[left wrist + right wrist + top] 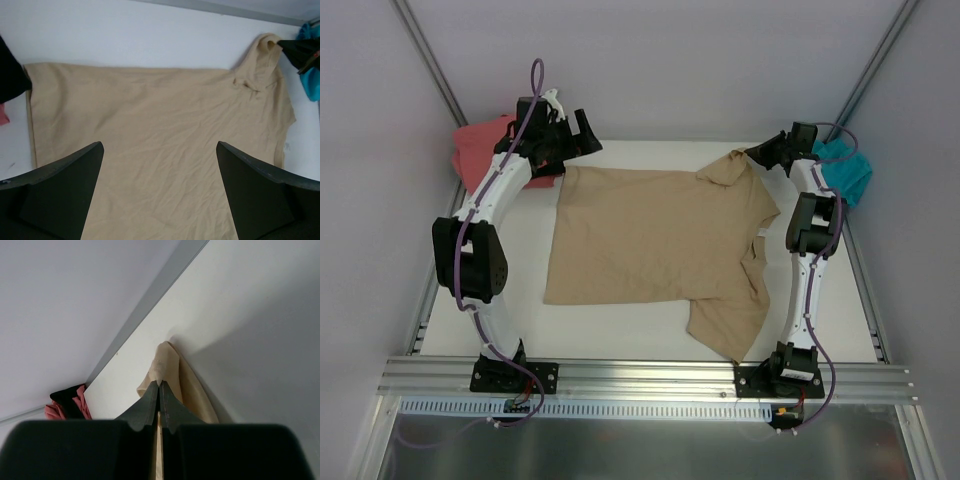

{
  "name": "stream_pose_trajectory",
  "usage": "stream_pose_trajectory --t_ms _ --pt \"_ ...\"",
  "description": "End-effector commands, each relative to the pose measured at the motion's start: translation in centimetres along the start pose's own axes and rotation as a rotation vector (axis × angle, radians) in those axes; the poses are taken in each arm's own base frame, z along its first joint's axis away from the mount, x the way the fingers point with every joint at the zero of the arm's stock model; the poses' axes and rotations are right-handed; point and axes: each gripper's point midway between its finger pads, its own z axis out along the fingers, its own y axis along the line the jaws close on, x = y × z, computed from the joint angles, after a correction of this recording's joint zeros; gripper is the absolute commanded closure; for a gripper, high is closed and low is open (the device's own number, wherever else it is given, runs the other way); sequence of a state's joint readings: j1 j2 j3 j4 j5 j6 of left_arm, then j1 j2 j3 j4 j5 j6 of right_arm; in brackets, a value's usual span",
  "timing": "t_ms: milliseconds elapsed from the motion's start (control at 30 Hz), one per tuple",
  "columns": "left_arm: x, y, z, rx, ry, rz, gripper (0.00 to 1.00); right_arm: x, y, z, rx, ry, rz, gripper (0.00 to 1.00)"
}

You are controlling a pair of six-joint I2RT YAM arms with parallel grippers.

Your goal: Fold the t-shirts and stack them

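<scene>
The tan t-shirt (660,235) lies spread flat on the white table, one sleeve trailing toward the near right. My right gripper (760,155) is shut on its far right corner, which it holds pinched and slightly lifted; in the right wrist view (159,382) tan cloth (172,365) sticks out between the closed fingers. My left gripper (585,135) hovers open and empty above the shirt's far left edge. In the left wrist view (160,145) its fingers stand wide apart over the tan cloth (165,110).
The coral-pink shirt (480,145) lies bunched at the far left corner, with the black shirt (67,399) on it. The teal shirt (845,168) lies bunched at the far right, behind the right arm. Grey walls close the table's back and sides.
</scene>
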State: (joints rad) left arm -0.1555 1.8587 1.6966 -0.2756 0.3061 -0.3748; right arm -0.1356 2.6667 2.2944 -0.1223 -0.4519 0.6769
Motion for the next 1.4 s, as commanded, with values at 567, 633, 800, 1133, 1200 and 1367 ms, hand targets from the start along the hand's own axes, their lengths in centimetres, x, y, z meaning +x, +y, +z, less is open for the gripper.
stream_pose_trajectory --t_ms 567,633,800,1133,1200,1367 --pt "4.9 11.5 9.1 -0.277 0.082 -0.099 0.01 -1.1 4.8 -4.3 -0.07 -0.006 -0.067 1.0" --pt "5.7 11.9 10.1 -0.274 0.094 -0.123 0.02 -1.0 4.9 -4.4 -0.07 0.002 -0.069 1.0" --pt "5.7 12.1 11.3 -0.249 0.07 -0.128 0.02 -0.7 4.9 -4.6 -0.069 0.018 -0.067 1.0" --pt "4.7 12.9 11.2 -0.285 0.071 -0.029 0.02 -0.6 4.5 -4.8 -0.062 0.035 -0.069 0.99" --pt "5.1 13.2 11.3 -0.295 0.084 -0.024 0.02 -0.7 4.5 -4.8 -0.064 0.033 -0.068 1.0" --pt "5.9 14.1 11.5 -0.331 0.101 -0.008 0.02 -1.0 4.5 -5.2 -0.065 0.033 -0.065 0.99"
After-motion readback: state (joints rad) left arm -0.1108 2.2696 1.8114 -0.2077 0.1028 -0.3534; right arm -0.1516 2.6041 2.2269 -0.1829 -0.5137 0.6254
